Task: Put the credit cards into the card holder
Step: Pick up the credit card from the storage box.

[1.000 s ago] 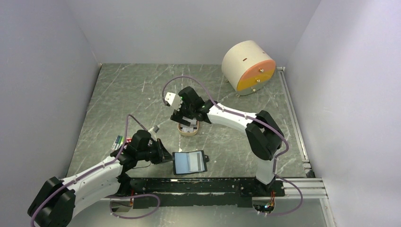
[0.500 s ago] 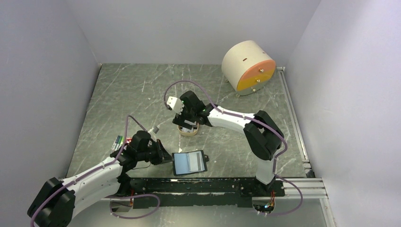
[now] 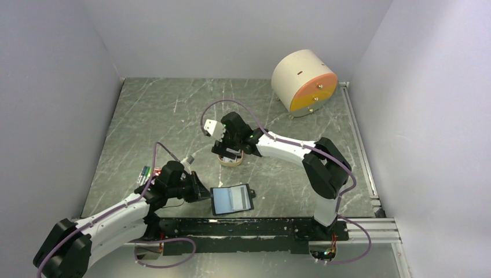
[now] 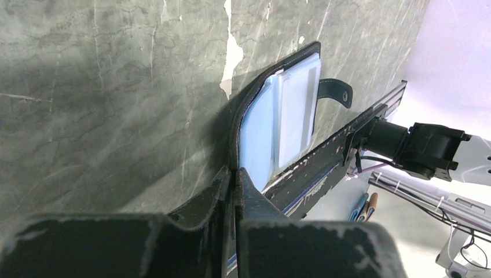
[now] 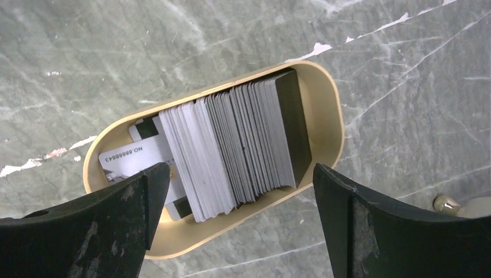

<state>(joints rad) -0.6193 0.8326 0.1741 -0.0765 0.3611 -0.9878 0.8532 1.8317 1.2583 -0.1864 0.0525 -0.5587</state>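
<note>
The credit cards (image 5: 231, 145) stand on edge in one tight row, too many to count, inside one tan oval tray (image 5: 327, 121) on the table (image 3: 173, 110). The row runs along the tray's long side. One card holder (image 3: 232, 198) lies open nearby, with its tab pointing right. The right tool (image 5: 240, 174) hangs wide over the tray. The left tool (image 4: 234, 174) looks pinched on the card holder's edge.

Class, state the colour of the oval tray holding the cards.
Tan oval tray; clearest in the right wrist view.
</note>
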